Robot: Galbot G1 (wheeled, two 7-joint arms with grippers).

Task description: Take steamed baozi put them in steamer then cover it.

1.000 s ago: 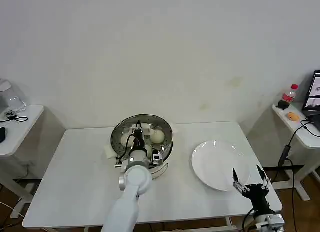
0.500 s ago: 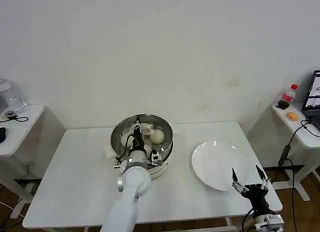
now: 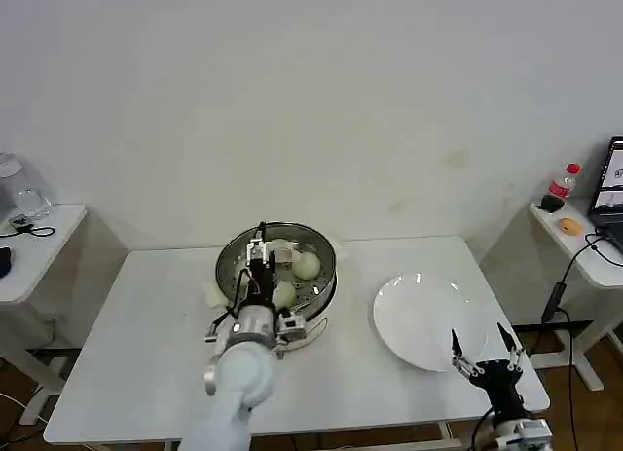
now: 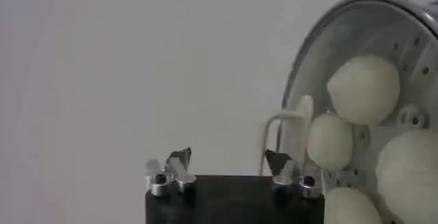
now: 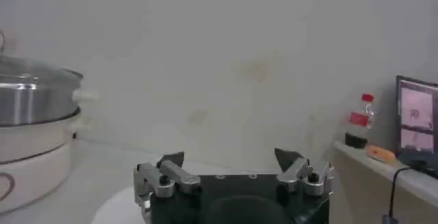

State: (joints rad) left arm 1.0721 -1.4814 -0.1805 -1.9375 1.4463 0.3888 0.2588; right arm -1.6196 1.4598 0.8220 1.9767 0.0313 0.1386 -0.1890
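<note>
Head view: left claw [image 3: 255, 248] above baozi-filled steamer [image 3: 321, 248].

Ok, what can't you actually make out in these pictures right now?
Head view: the left claw and its arm hide part of the steamer, so the baozi cannot be counted.
Left wrist view: the edge cuts off two baozi.
Right wrist view: the edge cuts off the steamer and cover; its seating is unclear.

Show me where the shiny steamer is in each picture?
Head view: steamer at the table's back middle.
Left wrist view: steamer just past the left gripper, buns inside.
Right wrist view: steamer far off, seen side-on.
Shared landmark: its shiny steel rim.
</note>
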